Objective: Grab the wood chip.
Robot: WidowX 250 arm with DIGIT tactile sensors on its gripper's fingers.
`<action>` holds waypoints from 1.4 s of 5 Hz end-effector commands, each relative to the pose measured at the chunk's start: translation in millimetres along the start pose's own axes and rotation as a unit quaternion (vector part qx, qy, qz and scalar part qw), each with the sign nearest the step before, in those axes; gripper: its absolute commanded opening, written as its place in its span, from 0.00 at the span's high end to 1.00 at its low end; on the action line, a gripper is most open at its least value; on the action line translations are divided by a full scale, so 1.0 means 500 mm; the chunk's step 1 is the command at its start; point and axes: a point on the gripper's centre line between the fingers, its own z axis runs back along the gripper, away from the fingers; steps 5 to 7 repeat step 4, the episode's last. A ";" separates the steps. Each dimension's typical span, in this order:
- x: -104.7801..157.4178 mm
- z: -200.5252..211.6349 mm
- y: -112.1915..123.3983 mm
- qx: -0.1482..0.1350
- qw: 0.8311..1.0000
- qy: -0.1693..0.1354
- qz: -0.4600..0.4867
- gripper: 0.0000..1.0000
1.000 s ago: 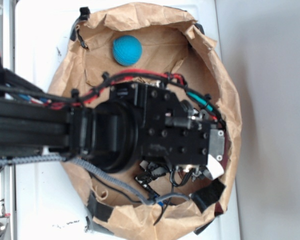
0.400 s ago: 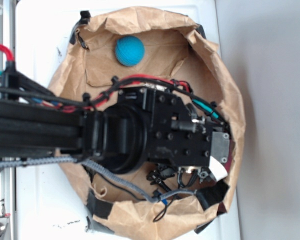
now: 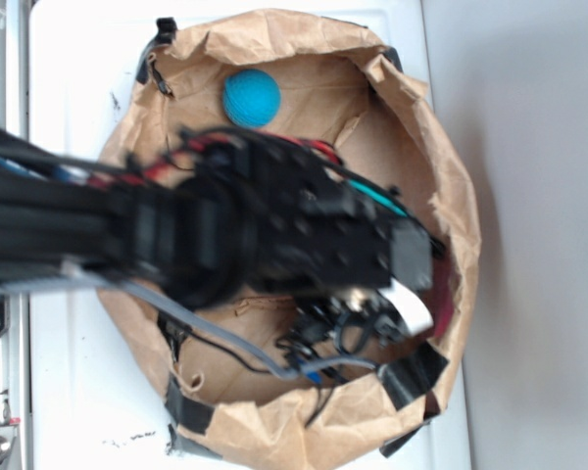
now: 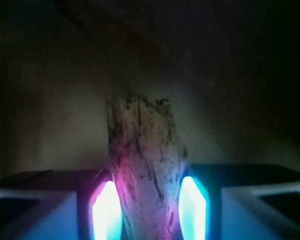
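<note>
- You are looking down into a round bin [image 3: 451, 196] lined with crumpled brown paper, sitting on a white table [image 3: 69, 59] beside a grey wall.
- A blue ball [image 3: 251, 98] lies near the far rim, well clear of the arm [image 3: 127, 235].
- Since a moment ago the arm has pulled back from the right-hand rim and now shows smeared with motion; I judge it is lifting or drawing away.
- From the wrist view, the gripper [image 4: 150, 210] is nearly closed, its glowing pads [image 4: 106, 210] pressed against both sides of the chip [image 4: 145, 165].
- So the chip is between the jaws; the grab looks made, and you should only confirm it stays put.
- The chip's long axis runs straight out from the jaws, ragged end pointing away from the camera, leaning slightly left.
- In the overhead view the chip is hidden beneath the arm.
</note>
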 end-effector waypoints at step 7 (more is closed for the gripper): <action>-0.029 0.235 0.003 0.046 0.984 0.045 0.165 1.00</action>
